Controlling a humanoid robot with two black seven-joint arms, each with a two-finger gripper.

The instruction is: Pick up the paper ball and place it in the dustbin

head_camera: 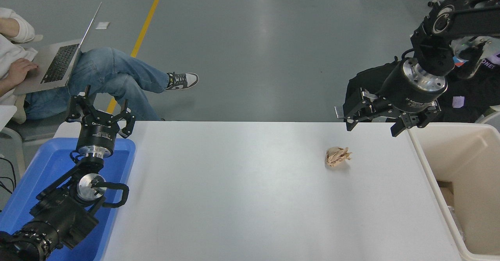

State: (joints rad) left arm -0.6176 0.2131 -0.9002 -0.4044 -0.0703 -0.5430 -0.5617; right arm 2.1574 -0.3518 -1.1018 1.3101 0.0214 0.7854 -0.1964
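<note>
The paper ball [337, 156], a wrinkled tan wad, lies on the white table [234, 190] right of centre. The beige dustbin [425, 163] stands at the table's right edge, with some items at its bottom. My right gripper [371, 128] is open and empty, hanging over the table's far edge, above and to the right of the ball and just left of the dustbin's far corner. My left gripper [99, 112] is open and parked over the blue tray at the lower left.
A shallow blue tray [47, 167] sits at the table's left end under the left arm. A person with a laptop [62, 61] sits beyond the table's far left corner. A black chair or bag [367, 81] stands behind the right gripper.
</note>
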